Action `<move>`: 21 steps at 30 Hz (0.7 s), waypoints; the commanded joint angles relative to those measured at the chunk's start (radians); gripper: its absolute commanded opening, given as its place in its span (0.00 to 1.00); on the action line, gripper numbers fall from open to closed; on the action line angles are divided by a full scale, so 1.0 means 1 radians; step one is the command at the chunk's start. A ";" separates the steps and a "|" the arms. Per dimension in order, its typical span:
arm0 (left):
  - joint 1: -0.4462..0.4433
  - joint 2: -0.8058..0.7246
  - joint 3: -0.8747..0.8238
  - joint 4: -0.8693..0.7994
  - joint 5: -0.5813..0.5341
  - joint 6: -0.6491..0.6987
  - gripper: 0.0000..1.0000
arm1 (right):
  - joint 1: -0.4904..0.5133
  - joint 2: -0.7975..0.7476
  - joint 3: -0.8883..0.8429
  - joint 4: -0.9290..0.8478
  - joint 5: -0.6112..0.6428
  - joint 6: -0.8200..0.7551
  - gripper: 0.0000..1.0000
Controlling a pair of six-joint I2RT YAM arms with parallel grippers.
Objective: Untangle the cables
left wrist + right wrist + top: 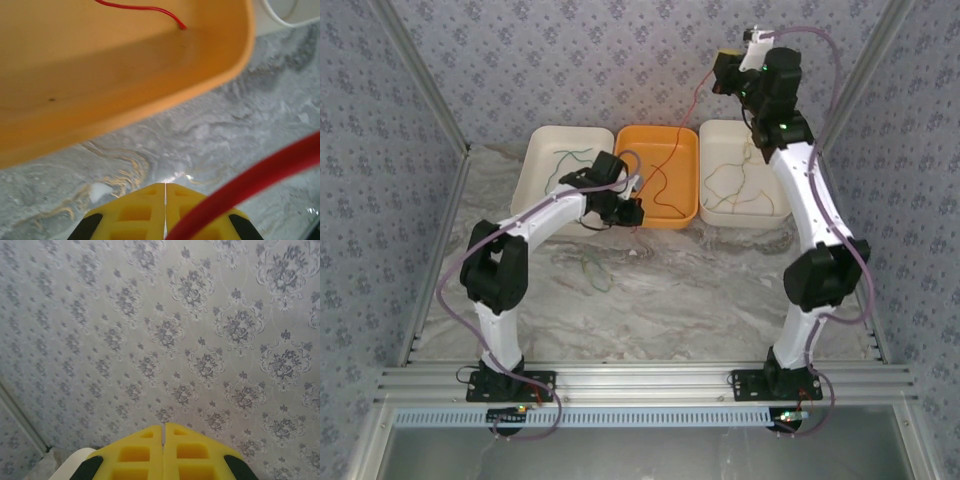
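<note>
Beside the orange plastic tray (632, 150), left hand (165, 186) is clamped on the thin red cable (260, 179). Right hand (164, 427) sits high, clenched, with the cable running up to it.

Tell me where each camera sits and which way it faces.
Top external: above and behind the bases, looking down on the marble table, orange tray and white trays; both arms, left end effector low, right end effector raised.
Left wrist: low over the table, facing the orange tray's wall; its shut yellow fingers, red cable across them.
Right wrist: high up, facing the patterned wall; its shut fingers.
Shared: top and left wrist both show the orange tray and red cable.
</note>
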 commanded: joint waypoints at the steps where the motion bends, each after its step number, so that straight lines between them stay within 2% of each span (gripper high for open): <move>1: 0.039 0.062 0.107 -0.079 -0.018 -0.032 0.00 | 0.006 0.113 0.157 0.051 0.065 0.030 0.00; 5: 0.055 0.171 0.241 -0.129 -0.041 -0.031 0.00 | 0.006 0.293 0.321 -0.005 0.068 0.051 0.00; 7: 0.054 0.213 0.301 -0.150 -0.055 -0.023 0.10 | 0.007 0.367 0.377 -0.027 0.077 0.060 0.00; 10: 0.053 0.253 0.360 -0.169 -0.109 -0.022 0.18 | 0.006 0.470 0.431 -0.058 0.081 0.069 0.00; 15: 0.048 0.287 0.393 -0.148 -0.070 -0.046 0.39 | 0.007 0.579 0.452 -0.091 0.077 0.107 0.00; 21: 0.046 0.237 0.375 -0.096 -0.100 -0.071 0.41 | 0.029 0.664 0.482 -0.139 0.087 0.117 0.00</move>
